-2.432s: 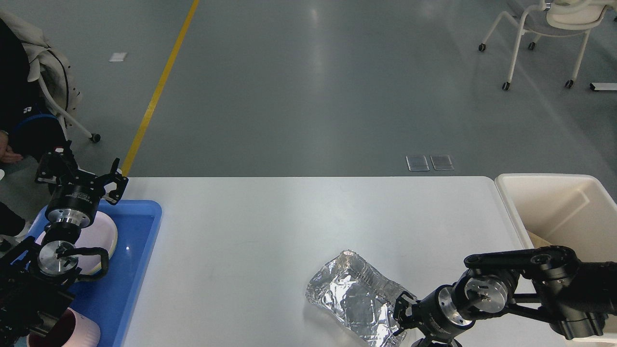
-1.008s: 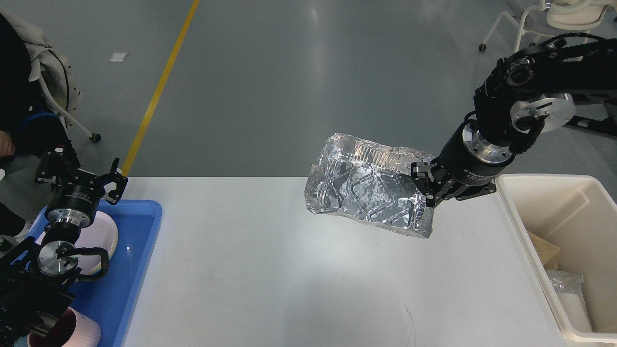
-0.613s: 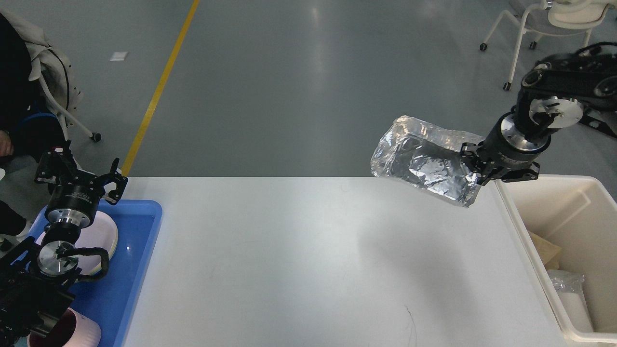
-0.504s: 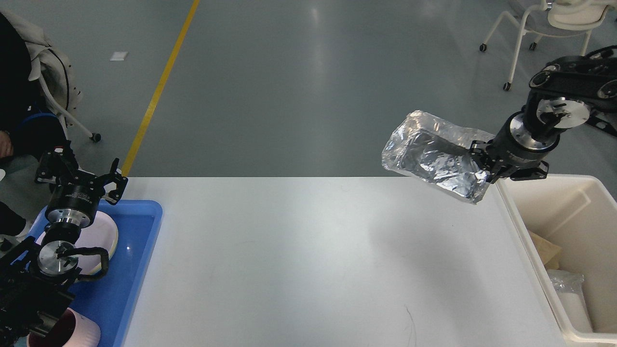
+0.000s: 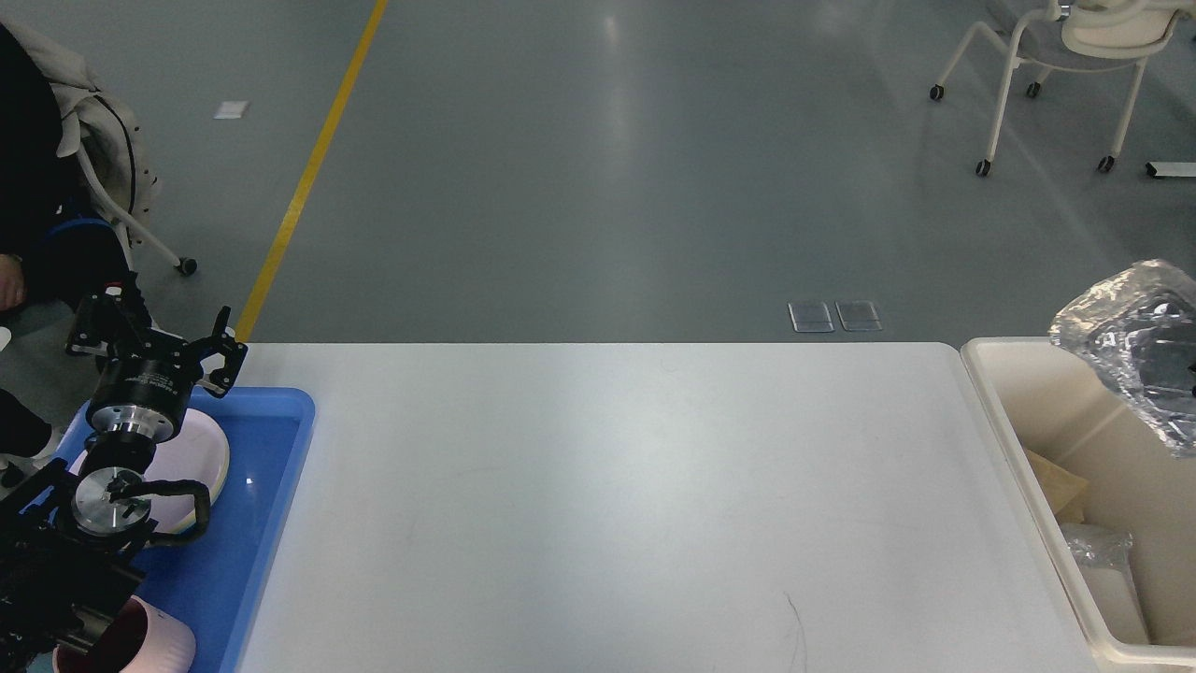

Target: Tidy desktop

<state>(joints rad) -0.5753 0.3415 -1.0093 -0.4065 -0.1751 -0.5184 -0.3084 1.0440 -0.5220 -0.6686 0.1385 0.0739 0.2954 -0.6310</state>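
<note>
The desktop (image 5: 607, 486) is a wide white tabletop, bare across its middle. A crumpled silver foil container (image 5: 1126, 341) hangs in the air at the right edge of the head view, over the far part of the cream bin (image 5: 990, 383). Of my right gripper only a dark sliver shows behind the foil at the frame's edge, so its fingers cannot be made out. My left gripper (image 5: 159, 332) stands open and empty above the far end of the blue tray (image 5: 294, 421).
The blue tray holds a white plate (image 5: 201, 458) and a pink cup (image 5: 154, 645) at the near left corner. Brown cardboard (image 5: 1056, 481) and clear plastic (image 5: 1103, 551) lie in the bin. A seated person (image 5: 37, 234) is at the left, a wheeled chair (image 5: 1056, 56) at the far right.
The right arm lifted the foil container off the near desktop and carried it up and to the right, over the bin and almost out of view. The left arm has not moved.
</note>
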